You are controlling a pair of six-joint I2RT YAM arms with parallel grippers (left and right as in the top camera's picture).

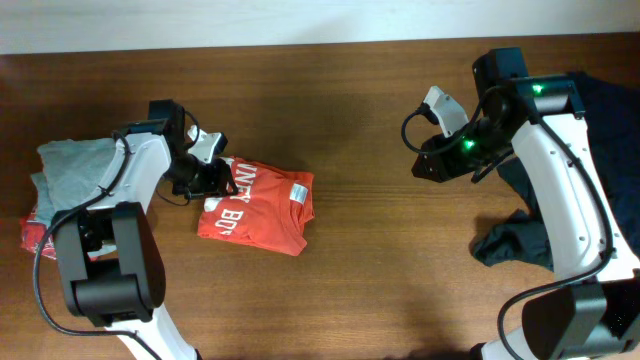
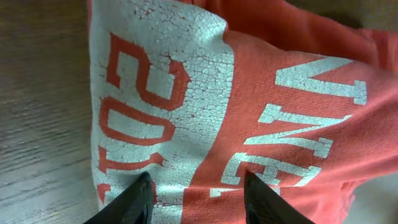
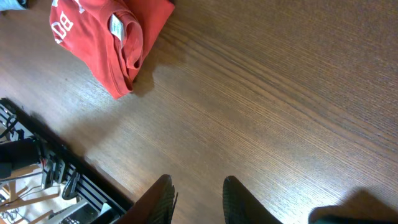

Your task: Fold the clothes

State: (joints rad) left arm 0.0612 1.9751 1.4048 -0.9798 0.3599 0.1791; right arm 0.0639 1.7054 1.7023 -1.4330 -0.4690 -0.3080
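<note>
Clearly the orange-red T-shirt is lying folded left of centre on the table, its far edge running slightly aslant from far left to near right. Just over its far-left end the left jaws are hanging above the white lettering, standing moderately parted with cloth lying flat beneath them, not pinched, so this arm is sitting much nearer. Farther right, the right jaws are hovering narrowly parted and empty over bare wood, well apart from the shirt, the dark navy garment lying to their right.
</note>
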